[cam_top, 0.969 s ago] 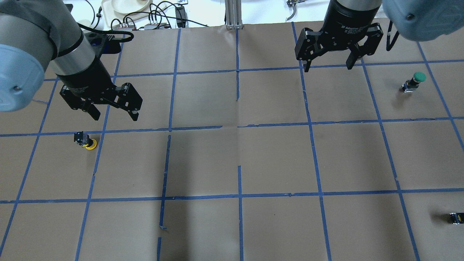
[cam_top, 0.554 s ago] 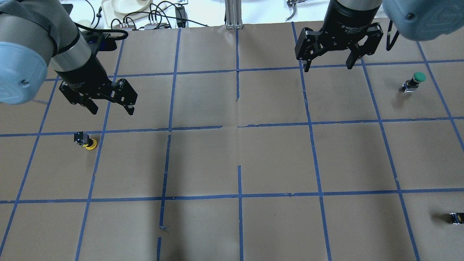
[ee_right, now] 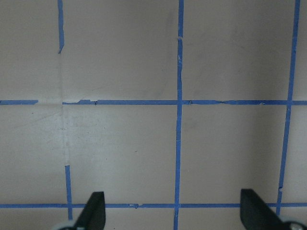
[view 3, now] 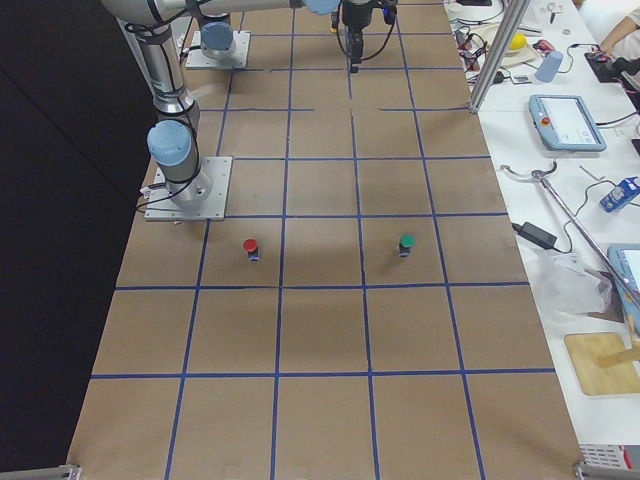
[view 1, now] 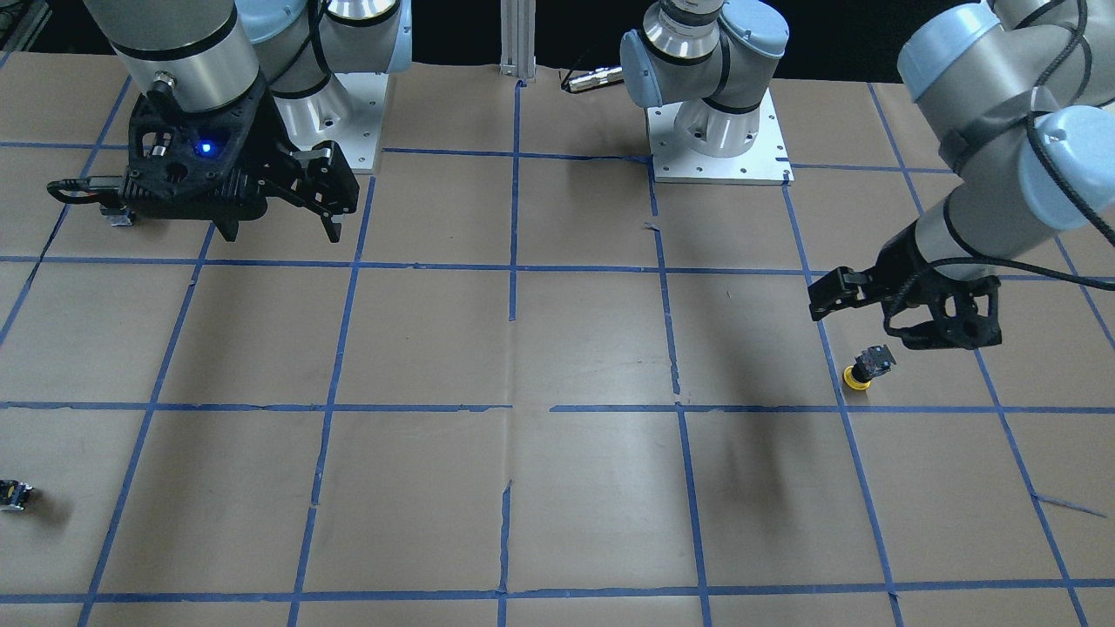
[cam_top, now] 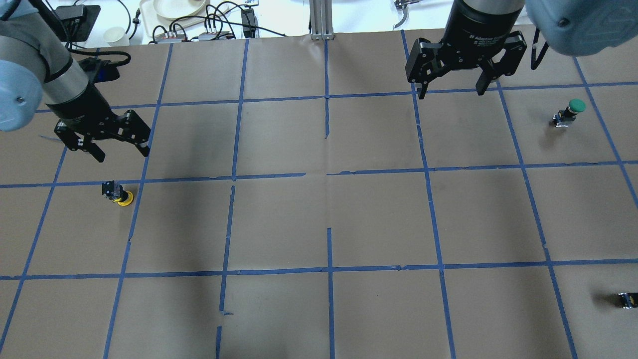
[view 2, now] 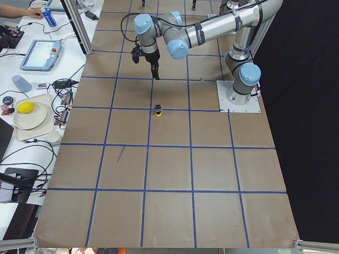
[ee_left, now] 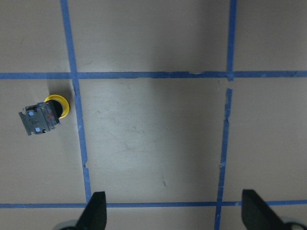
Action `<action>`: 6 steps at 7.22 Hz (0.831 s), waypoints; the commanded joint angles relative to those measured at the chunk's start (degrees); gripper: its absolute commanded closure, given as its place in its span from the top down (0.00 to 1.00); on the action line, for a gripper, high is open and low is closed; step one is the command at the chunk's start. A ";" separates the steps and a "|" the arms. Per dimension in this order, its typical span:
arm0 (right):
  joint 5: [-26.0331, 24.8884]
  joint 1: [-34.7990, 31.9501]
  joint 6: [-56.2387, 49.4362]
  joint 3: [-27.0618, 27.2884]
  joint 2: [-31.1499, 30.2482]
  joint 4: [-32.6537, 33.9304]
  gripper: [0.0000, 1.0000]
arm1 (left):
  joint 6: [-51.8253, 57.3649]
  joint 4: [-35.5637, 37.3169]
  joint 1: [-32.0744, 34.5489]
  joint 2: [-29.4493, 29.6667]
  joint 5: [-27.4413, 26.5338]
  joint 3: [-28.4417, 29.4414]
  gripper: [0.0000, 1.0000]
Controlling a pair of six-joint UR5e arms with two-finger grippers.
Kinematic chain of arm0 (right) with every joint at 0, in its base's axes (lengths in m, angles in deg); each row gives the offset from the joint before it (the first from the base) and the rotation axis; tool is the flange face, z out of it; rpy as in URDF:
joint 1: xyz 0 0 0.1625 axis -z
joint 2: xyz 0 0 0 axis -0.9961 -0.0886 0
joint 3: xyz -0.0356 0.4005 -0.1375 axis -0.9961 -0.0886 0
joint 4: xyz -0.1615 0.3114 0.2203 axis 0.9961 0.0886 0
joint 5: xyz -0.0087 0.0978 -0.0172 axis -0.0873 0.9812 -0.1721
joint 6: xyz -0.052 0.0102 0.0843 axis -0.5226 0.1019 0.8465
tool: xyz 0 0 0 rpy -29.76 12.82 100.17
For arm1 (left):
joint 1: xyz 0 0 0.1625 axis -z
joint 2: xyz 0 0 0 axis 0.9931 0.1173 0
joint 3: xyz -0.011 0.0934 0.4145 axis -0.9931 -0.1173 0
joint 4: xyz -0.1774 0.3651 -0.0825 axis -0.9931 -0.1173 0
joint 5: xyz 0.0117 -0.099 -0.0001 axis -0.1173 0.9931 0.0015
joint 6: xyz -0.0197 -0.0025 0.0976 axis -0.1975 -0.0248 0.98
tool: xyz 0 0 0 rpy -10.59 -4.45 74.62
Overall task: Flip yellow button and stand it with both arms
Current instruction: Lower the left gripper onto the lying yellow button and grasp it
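My right gripper's two fingers are spread wide with nothing in them. My left gripper point(cam_top: 123, 155) is spread wide too and holds nothing. It hangs in the air above the brown paper point(cam_top: 279, 224). The yellow button point(cam_top: 119, 194) lies on its side on the paper, just beside a blue tape line point(cam_top: 130, 229). It does not touch my left fingers. In my left wrist view it sits off to the left.
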 commanded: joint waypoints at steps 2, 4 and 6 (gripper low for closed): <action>-0.04 0.03 0.00 0.04 0.00 -0.09 1.00 | 6.61 12.18 -7.77 4.75 -0.21 -4.05 1.00; -0.04 0.03 0.00 0.04 0.00 0.00 1.00 | 6.44 20.17 -8.76 5.64 -0.21 -9.24 1.00; -0.04 0.03 0.00 0.04 0.00 -0.09 1.00 | 6.62 21.88 -9.11 6.61 -0.21 -11.11 1.00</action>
